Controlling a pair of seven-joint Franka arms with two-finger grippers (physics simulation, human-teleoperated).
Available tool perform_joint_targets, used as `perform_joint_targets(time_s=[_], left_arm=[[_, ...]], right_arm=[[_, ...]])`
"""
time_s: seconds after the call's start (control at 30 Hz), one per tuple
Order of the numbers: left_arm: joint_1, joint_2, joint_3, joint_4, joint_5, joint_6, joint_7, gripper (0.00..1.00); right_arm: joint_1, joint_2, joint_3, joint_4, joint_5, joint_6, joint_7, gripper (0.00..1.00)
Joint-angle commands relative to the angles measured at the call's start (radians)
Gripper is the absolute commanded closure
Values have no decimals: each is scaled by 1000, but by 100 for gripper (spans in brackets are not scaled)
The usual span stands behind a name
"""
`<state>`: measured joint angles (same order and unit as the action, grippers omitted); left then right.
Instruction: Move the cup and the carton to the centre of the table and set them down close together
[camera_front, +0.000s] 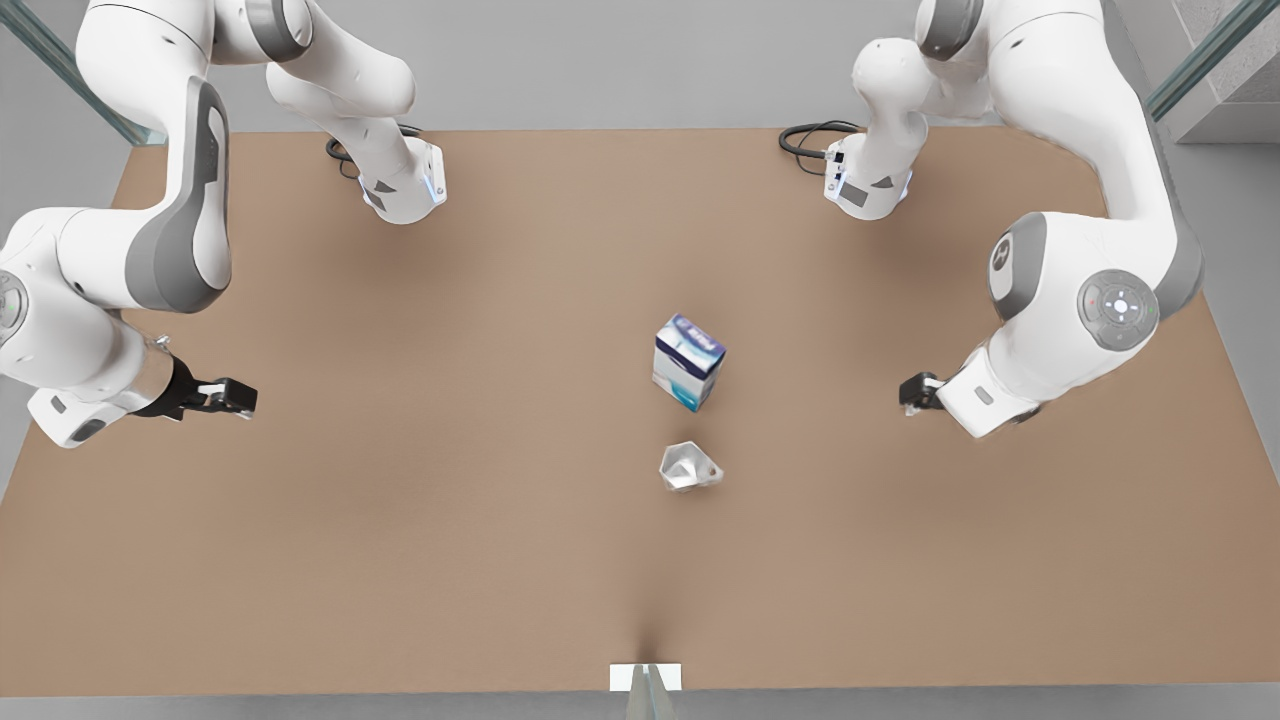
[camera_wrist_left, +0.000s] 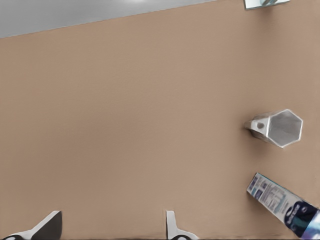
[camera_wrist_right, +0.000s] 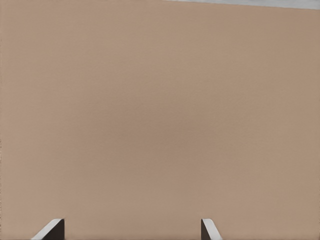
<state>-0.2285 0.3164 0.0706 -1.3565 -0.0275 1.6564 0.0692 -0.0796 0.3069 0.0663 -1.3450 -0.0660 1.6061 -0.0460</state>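
The carton (camera_front: 688, 362), white with a dark blue top and teal print, stands near the middle of the table (camera_front: 420, 520). The faceted silver cup (camera_front: 690, 467) stands upright just in front of it, a small gap apart. My left gripper (camera_front: 912, 392) hangs open at the front view's right, well clear of both. The left wrist view shows the cup (camera_wrist_left: 280, 127) and the carton (camera_wrist_left: 282, 205) off to one side of the left gripper (camera_wrist_left: 112, 230). My right gripper (camera_front: 240, 398) waits open at the front view's left. In the right wrist view the right gripper (camera_wrist_right: 131, 230) is over bare table (camera_wrist_right: 160, 110).
Both arm bases (camera_front: 400, 185) (camera_front: 868, 190) stand at the table's far edge, with black cables (camera_front: 812, 138) beside them. A small white marker (camera_front: 645, 677) sits at the middle of the front edge. Narrow metal posts rise at the far corners.
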Motion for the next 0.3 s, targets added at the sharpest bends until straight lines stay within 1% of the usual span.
perform_joint_targets(time_s=[0.0, 0.03, 0.07, 0.13, 0.27], left_arm=[[11, -23, -9, -18, 129, 2, 23, 0], [15, -76, -18, -78, 129, 13, 29, 0], [15, -83, -28, -87, 132, 14, 27, 0], [26, -86, -55, -90, 133, 13, 23, 0], [26, -85, -58, -90, 133, 13, 14, 0]], right_arm=[[-3, 0, 0, 1, 0, 0, -2, 0], [-3, -2, 1, 1, 0, 0, -2, 0], [-3, -2, 1, 1, 0, 0, -2, 0], [1, -3, 1, 1, 0, 0, -2, 0], [-6, -5, 1, 1, 0, 0, -6, 0]])
